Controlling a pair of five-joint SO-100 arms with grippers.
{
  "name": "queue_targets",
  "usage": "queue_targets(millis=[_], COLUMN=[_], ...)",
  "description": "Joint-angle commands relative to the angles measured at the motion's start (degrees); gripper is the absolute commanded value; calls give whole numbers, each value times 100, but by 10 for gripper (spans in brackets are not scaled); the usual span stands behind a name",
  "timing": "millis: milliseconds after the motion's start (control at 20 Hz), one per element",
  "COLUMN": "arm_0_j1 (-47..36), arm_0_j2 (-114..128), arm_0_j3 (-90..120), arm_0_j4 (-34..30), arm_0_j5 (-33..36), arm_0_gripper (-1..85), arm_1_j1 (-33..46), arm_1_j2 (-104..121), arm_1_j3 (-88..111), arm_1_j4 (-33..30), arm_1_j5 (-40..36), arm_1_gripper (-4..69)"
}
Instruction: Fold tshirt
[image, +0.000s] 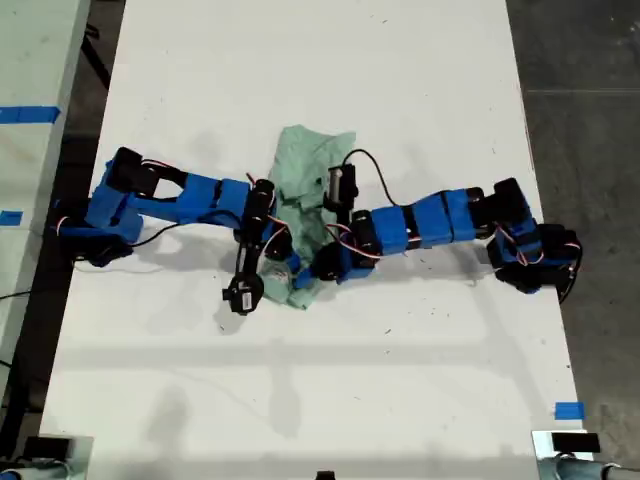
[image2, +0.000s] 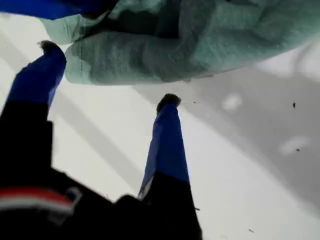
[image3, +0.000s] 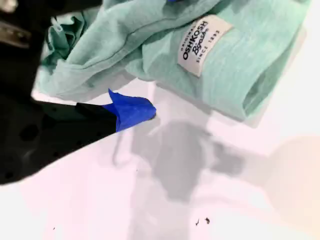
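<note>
The pale mint-green tshirt (image: 305, 165) lies crumpled on the white table (image: 420, 80), between two blue arms that meet over its near part. In the first wrist view, my first gripper (image2: 110, 74) is open just above the table. Its blue fingers (image2: 167, 140) point at a rolled edge of the tshirt (image2: 200, 45), and nothing is between them. In the second wrist view, the tshirt (image3: 260, 55) shows its white neck label (image3: 200, 42). My second gripper (image3: 107, 65) looks open, with one blue fingertip (image3: 132, 110) on the table under a loose fold. Its other jaw is mostly out of frame.
One arm (image: 190, 200) reaches in from the exterior view's left, the other (image: 440, 220) from its right. Blue tape (image: 568, 410) marks the table's near corner at the exterior view's right. Dark floor (image: 590, 100) borders the table at that side, and another surface (image: 30, 60) stands at the exterior view's left.
</note>
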Motion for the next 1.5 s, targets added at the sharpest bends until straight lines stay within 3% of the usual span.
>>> queue_targets(millis=[0, 150, 300, 350, 400, 500, 950, 1100, 1300, 1450], arm_0_j1=[-132, -202, -220, -193, -176, -132, 817, 1090, 940, 369], arm_0_j2=[-35, -343, -940, -1055, -1081, -984, 141, 387, 826, 1433], arm_0_j3=[-26, 18, -44, -70, -70, -70, -958, -1178, -1107, -1020], arm_0_j4=[-193, -483, -949, -1011, -1020, -993, -598, -809, -809, -431], arm_0_j5=[97, 123, 88, 0, -97, -185, -229, -62, 70, 431], arm_0_gripper=[295, 279, 187, 145, 99, 18, -1, -1, -1, -1], arm_1_j1=[167, 202, 158, 123, 97, 18, -861, -1116, -923, -334], arm_1_j2=[-88, -387, -923, -1081, -1178, -1239, 352, 853, 1090, 1811], arm_1_j3=[-519, -624, -677, -686, -694, -686, -668, -580, -510, -105], arm_1_j4=[-272, -501, -853, -967, -993, -949, 114, 149, 70, 0], arm_1_j5=[-211, -316, -220, -193, -44, 62, -176, -141, -299, -589], arm_1_gripper=[336, 329, 287, 239, 92, -10, -20, -20, -20, -20])
